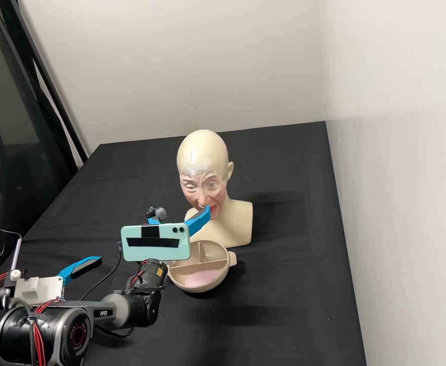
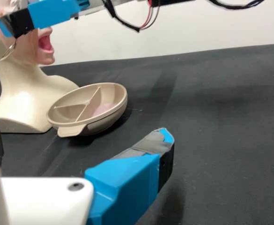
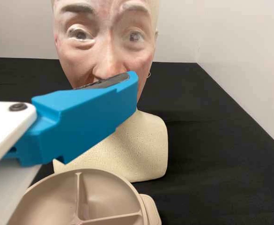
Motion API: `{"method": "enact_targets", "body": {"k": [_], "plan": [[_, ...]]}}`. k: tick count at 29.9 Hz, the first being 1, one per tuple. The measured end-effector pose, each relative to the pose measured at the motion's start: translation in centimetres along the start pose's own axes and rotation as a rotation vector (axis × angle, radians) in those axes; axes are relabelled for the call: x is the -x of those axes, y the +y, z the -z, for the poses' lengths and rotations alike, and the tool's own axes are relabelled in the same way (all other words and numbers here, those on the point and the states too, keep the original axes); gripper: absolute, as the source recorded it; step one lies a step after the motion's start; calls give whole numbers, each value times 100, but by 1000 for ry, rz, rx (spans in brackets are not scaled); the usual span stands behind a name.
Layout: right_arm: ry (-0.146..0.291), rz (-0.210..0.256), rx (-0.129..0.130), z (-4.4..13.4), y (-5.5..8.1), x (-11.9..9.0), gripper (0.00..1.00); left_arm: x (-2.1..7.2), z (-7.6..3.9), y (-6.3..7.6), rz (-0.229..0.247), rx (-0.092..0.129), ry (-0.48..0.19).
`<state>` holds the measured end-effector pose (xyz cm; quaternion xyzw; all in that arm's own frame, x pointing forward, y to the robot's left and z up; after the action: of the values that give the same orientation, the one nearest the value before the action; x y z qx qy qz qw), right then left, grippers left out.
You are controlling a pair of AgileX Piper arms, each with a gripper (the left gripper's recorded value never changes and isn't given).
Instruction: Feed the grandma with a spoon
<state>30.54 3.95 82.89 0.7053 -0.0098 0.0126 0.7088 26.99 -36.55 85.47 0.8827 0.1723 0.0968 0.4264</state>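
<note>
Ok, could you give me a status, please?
Left gripper low over the bench, fingers open. Right gripper at the mouth of the mannequin head. Divided bowl at its base, nothing blocking.

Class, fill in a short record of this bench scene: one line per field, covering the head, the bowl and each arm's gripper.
Head: mannequin head upright on the black bench, mouth open.
Bowl: tan divided bowl just in front of the head's base, pink filling in one compartment.
Right gripper: right gripper raised, its tip at the head's mouth.
Left gripper: left gripper low over the bench, fingers open, holding nothing, apart from the bowl.
</note>
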Motion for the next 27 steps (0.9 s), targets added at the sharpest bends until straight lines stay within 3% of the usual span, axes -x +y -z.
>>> {"method": "enact_targets", "body": {"k": [3, 6, 8, 18, 27], "plan": [[0, 0, 0, 0, 0, 0, 100, -22, 31, -39, 11, 13, 2], [0, 0, 0, 0, 0, 0, 100, -32, 37, -58, 16, 6, -19], [0, 0, 0, 0, 0, 0, 100, -33, 54, -63, 12, 16, -33], [0, 0, 0, 0, 0, 0, 100, 8, 240, -76, 15, 95, -11], [0, 0, 0, 0, 0, 0, 100, 72, 282, -40, -22, 70, -28]]}}
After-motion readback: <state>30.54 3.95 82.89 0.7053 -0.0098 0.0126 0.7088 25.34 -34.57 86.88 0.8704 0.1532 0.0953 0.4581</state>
